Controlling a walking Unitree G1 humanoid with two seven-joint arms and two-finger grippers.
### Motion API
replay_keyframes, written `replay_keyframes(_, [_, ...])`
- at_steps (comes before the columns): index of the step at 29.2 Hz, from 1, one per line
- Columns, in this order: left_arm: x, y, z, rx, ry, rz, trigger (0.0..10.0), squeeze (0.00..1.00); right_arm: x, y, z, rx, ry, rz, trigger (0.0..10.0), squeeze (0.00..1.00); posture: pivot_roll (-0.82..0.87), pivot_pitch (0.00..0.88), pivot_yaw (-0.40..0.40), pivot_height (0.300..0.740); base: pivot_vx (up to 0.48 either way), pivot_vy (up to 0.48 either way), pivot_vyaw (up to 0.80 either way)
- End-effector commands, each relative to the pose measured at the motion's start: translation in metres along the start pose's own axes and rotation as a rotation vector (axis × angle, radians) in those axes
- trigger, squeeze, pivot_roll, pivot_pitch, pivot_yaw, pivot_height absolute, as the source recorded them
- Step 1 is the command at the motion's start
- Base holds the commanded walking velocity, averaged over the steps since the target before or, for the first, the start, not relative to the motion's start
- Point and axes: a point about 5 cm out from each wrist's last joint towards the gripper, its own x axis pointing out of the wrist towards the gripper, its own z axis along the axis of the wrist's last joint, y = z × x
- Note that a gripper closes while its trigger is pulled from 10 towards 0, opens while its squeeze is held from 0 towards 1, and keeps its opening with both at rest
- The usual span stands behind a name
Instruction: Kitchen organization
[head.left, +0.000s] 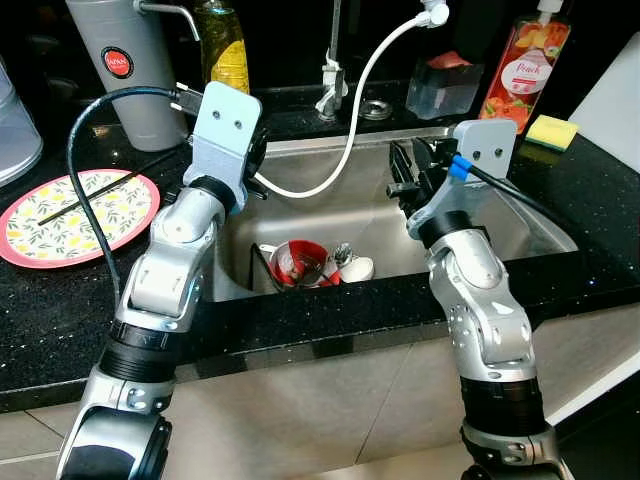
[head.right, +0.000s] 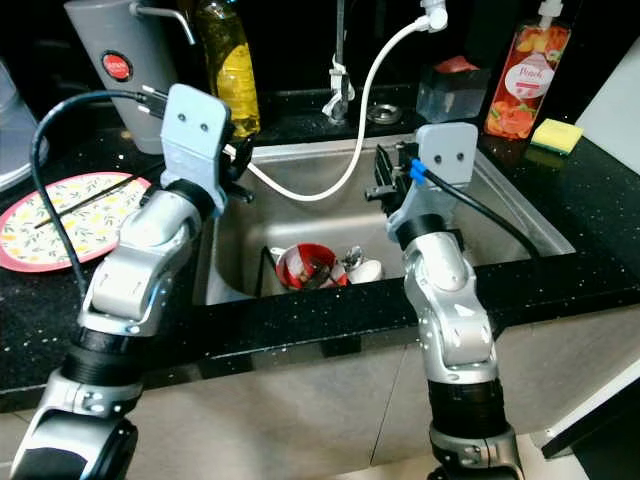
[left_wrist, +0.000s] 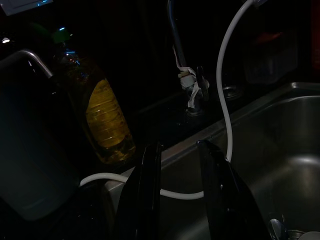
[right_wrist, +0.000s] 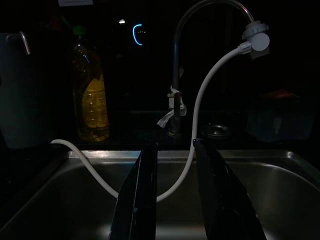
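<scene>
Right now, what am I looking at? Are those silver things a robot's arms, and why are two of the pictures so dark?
Yes, those are a robot's two silver arms. The two bright pictures come from cameras in its head, looking down at a kitchen counter. The two dark ones come from little cameras on its wrists, peeking out between each gripper's two black fingers.

The left gripper and the right gripper both hang open over the steel sink, holding nothing. Down in the sink lie a red bowl and some other dishes. A white hose runs from the tap over the sink to the grey jug.

On the counter are a flowery plate with chopsticks on it, a bottle of yellow oil, a grey jug, a peach soap bottle and a yellow sponge.
</scene>
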Motion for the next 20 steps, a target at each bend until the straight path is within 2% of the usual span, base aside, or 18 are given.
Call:
replay_keyframes(1, [0.0016, 0.0005, -0.0022, 0.007, 0.009, -0.001, 10.0, 0.0, 0.0013, -0.0006, -0.002, 0.008, 0.008, -0.003, 10.0, 0.0, 0.05, 0.0, 0.006, 0.74, 0.0, 0.0, 0.0])
replay_keyframes(20, [0.0008, -0.0006, -0.0027, 0.004, 0.011, -0.002, 10.0, 0.0, 0.0005, -0.0008, -0.0014, 0.006, 0.008, -0.003, 10.0, 0.0, 0.05, 0.0, 0.004, 0.74, 0.0, 0.0, 0.0])
